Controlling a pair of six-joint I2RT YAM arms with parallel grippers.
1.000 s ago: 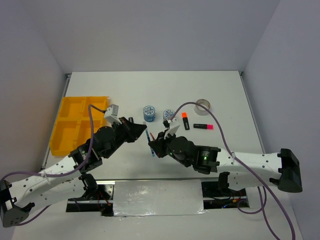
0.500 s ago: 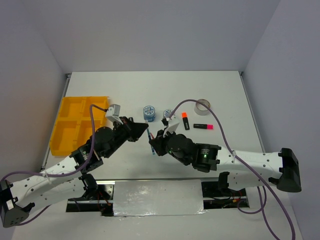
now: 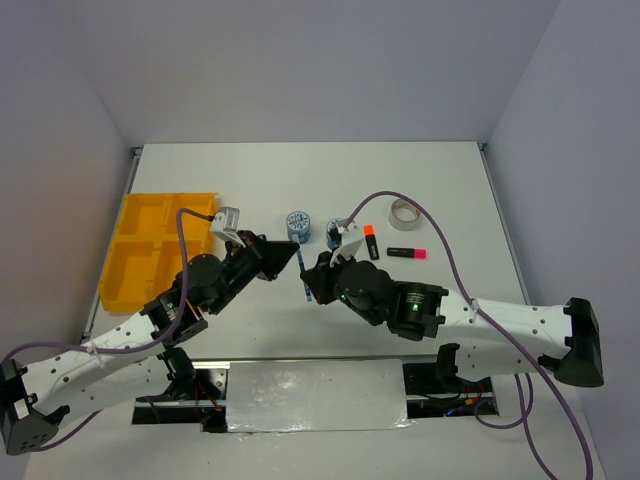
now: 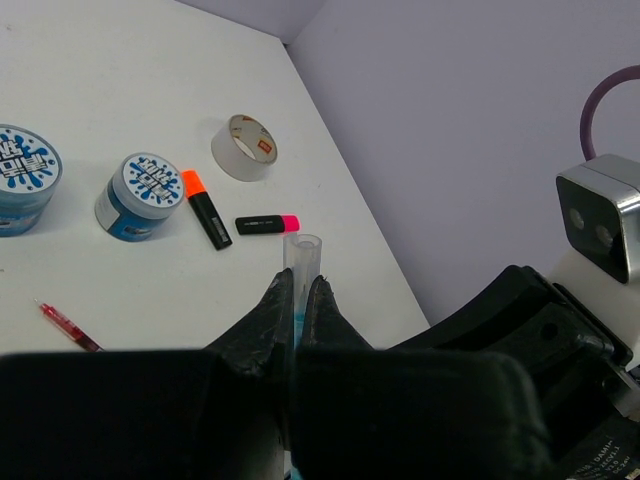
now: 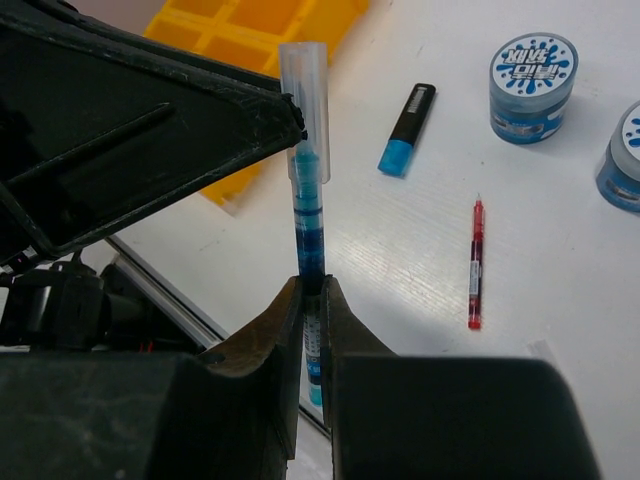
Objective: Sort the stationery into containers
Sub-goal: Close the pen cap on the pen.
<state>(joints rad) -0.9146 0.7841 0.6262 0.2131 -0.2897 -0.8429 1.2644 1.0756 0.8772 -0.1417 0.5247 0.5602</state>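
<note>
Between left gripper [image 4: 297, 287] and right gripper [image 5: 311, 286], a slim clear-capped blue pen [image 5: 306, 200].

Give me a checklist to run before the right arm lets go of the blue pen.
1. Left gripper shut on the blue pen: ok, it pinches the clear cap.
2. Right gripper on the pen's lower end: ok, shut on it, not yet released.
3. Pen lifted off the table: ok, it stands roughly upright between the two grippers.
4. Yellow tray free for the drop: cannot tell, the left arm covers its near right part.
5. Red pen out of the way: ok, it lies on the table apart from both grippers.
</note>
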